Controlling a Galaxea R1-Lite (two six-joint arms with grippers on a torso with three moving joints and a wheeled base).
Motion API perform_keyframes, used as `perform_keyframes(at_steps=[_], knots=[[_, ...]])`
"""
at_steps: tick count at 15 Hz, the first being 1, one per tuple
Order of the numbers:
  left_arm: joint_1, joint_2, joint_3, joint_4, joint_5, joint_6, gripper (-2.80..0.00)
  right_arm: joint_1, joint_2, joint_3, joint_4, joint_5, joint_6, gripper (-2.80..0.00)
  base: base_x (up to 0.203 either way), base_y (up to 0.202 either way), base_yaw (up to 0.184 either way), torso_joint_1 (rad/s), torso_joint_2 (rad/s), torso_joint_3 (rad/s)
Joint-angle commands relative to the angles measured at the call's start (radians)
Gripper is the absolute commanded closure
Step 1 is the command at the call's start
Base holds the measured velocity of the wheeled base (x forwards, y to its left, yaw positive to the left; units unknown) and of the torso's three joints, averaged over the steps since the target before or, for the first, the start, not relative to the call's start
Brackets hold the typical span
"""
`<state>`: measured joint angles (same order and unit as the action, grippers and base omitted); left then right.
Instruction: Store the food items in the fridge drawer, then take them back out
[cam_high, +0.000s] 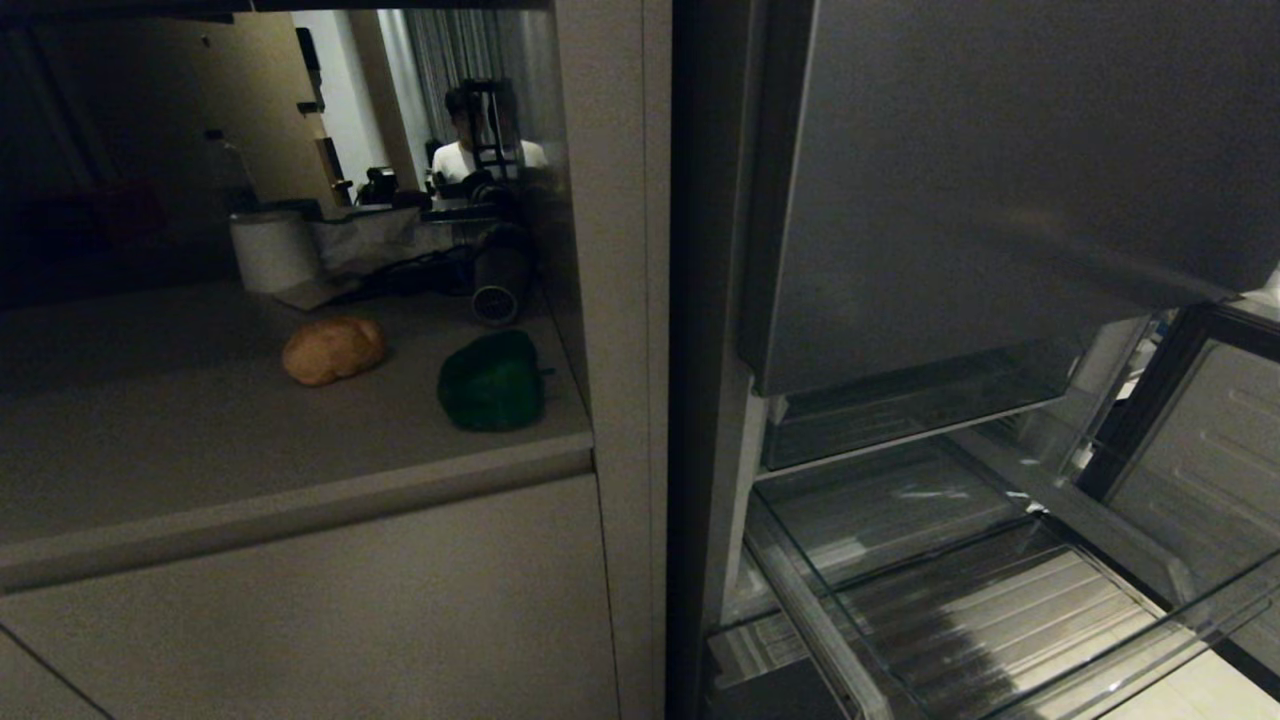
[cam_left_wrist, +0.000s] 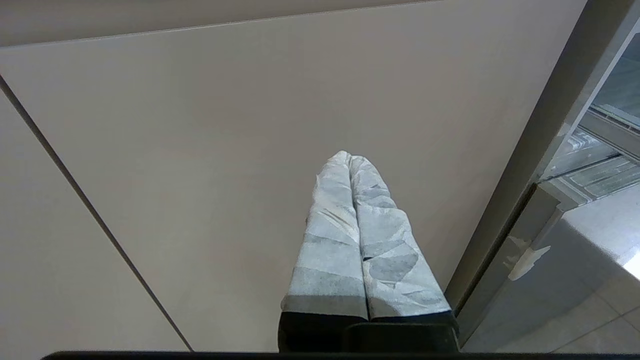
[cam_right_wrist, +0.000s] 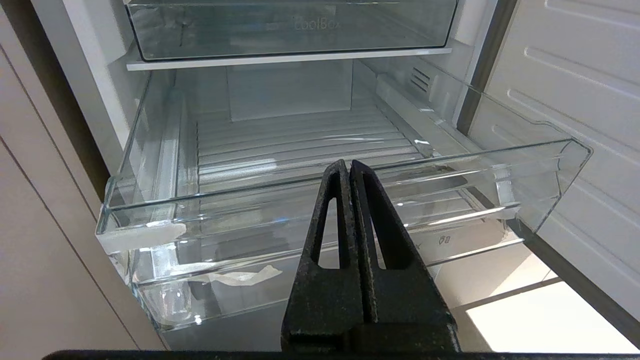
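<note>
Both idle: left gripper (cam_left_wrist: 350, 159) fully closed on nothing, facing the cabinet front (cam_left_wrist: 225, 150), right gripper (cam_right_wrist: 348, 164) likewise closed and empty just before the pulled-out, empty fridge drawer (cam_right_wrist: 300, 200); potato (cam_high: 333, 350) sits on the desk (cam_high: 200, 440) beside a green pepper (cam_high: 492, 381).

Worktop (cam_high: 200, 450) inventory: one tan-brown potato (cam_high: 333, 350), one green bell pepper (cam_high: 492, 381), one white paper roll (cam_high: 273, 250) and one dark cylindrical item lying on its side (cam_high: 499, 285) (type cannot be determined). Fridge: two clear drawers, namely one lower fridge drawer (cam_right_wrist: 350, 200) pulled out and one upper drawer (cam_right_wrist: 290, 30) pushed in. Claws: two, namely one left claw (cam_left_wrist: 350, 159) with pale wrapped fingers and one right claw (cam_right_wrist: 348, 165) with bare black fingers. Persons reflected in the glossy panel: one (cam_high: 470, 140).
</note>
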<state>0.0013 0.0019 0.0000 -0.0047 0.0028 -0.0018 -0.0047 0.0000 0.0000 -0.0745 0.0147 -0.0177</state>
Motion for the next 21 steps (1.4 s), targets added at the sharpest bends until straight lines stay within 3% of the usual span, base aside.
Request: perform_keyframes(at_steps=[1, 9, 17, 21], knots=[[0.000, 0.001, 0.000, -0.001, 0.000, 0.000, 0.00, 0.000, -0.001, 0.031, -0.002, -0.001, 0.004, 0.00, 0.000, 0.000, 0.000, 0.000, 0.00, 0.000], [0.000, 0.001, 0.000, 0.000, 0.000, 0.000, 0.00, 0.000, 0.000, 0.031, -0.002, -0.001, 0.005, 0.00, 0.000, -0.001, 0.009, 0.001, 0.00, 0.000], [0.000, 0.000, 0.000, -0.001, 0.000, 0.000, 0.00, 0.000, 0.000, 0.031, -0.002, -0.001, 0.004, 0.00, 0.000, -0.008, 0.160, 0.005, 0.00, 0.002], [0.000, 0.001, 0.000, -0.001, 0.000, 0.000, 0.00, 0.000, 0.000, 0.031, -0.002, 0.002, -0.002, 0.00, 0.000, -0.001, 0.023, 0.001, 0.00, 0.001]])
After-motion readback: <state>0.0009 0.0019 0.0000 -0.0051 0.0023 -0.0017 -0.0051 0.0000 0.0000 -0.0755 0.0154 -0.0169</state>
